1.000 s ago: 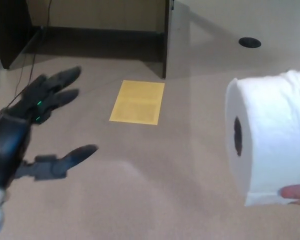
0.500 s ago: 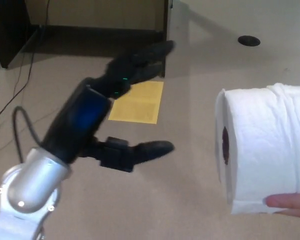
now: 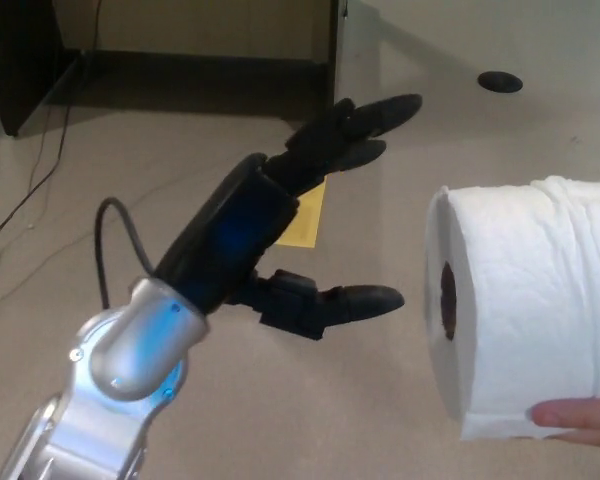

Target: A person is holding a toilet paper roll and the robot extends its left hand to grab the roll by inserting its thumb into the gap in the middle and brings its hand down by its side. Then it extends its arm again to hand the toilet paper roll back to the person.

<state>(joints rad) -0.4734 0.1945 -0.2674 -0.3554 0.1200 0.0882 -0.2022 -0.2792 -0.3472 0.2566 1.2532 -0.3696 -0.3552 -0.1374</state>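
Held sideways at right, a big toilet paper roll [image 3: 525, 310], core hole facing left, steadied underneath by a person's fingers [image 3: 577, 417]; reaching toward it, left hand [image 3: 315, 215], fingers spread, thumb just short of the hole; behind, a yellow paper [image 3: 305, 222] on the floor

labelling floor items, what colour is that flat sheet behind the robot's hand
Yellow. The sheet shows in the head view, partly hidden by the left hand.
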